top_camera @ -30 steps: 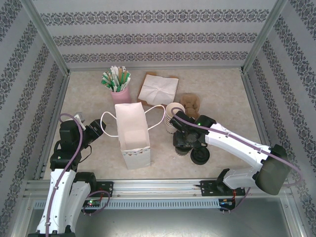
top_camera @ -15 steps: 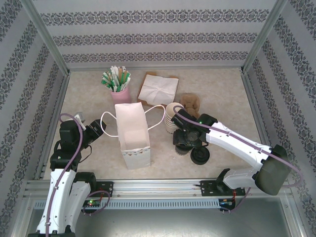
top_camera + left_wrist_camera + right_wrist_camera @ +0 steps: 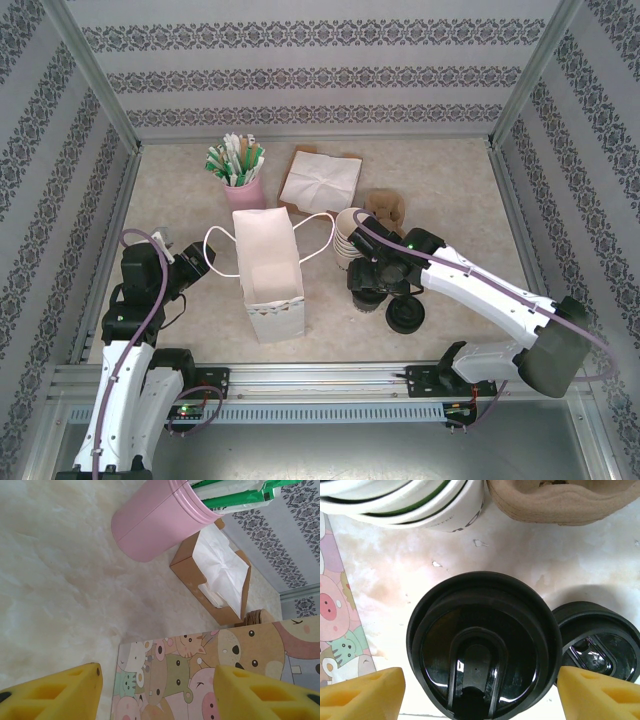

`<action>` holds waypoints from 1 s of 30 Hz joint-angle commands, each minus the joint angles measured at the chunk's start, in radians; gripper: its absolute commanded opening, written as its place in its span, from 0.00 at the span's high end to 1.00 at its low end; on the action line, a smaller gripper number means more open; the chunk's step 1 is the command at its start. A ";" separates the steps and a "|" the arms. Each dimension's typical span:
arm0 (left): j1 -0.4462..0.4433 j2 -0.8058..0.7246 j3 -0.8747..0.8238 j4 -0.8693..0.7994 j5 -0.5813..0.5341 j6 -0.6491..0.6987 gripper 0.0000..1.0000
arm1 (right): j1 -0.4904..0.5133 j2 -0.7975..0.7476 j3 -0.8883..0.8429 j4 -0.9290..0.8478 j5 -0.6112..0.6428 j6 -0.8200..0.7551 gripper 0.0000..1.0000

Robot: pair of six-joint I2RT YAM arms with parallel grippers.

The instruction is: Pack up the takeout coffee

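R gripper (image 3: 480, 696) fingers wide apart; L gripper (image 3: 157, 690) apart too, neither gripping. Paper bag (image 3: 268, 262) stands open mid-table, bare table to its left. Cup stack (image 3: 415, 502) just right of bag. Takeout coffee (image 3: 481, 645) btwn R fingers, gap each side; loose lid (image 3: 600, 635) just beside it.

From the right wrist, the small cream-white paper cup with a round black plastic lid (image 3: 482, 645) shows its lid alone: the paper wall is hidden beneath, the near rim is cut by the bottom edge, and whether the yellow pads of the right hand (image 3: 480, 695) touch it cannot be told. The loose black plastic lid (image 3: 597, 637) runs off the right edge, and the stack of lidless cream paper cups (image 3: 420, 502) and the brown pulp cup carrier (image 3: 560, 500) are clipped at the top. From the left wrist, the pink plastic tub (image 3: 155, 522) and the cartoon-printed paper bag (image 3: 200, 675) are cut by the frame.
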 commanded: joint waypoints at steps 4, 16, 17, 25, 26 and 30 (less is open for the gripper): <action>0.009 0.002 0.019 0.012 0.012 0.001 0.39 | -0.007 -0.003 0.026 -0.028 0.001 -0.017 0.21; 0.009 0.005 0.045 -0.011 -0.010 0.035 0.39 | -0.098 -0.170 0.115 -0.058 0.192 -0.185 0.30; 0.009 0.005 0.047 -0.012 -0.008 0.037 0.39 | -0.138 -0.184 0.112 -0.043 0.182 -0.207 0.33; 0.008 0.018 0.062 -0.020 0.033 0.063 0.39 | -0.468 -0.162 0.045 0.208 -0.019 -0.419 0.50; 0.008 0.020 0.068 -0.026 0.033 0.066 0.39 | -0.498 -0.134 0.043 0.244 -0.046 -0.443 0.51; 0.008 0.020 0.074 -0.031 0.043 0.068 0.39 | -0.548 0.002 0.058 0.363 -0.084 -0.515 0.51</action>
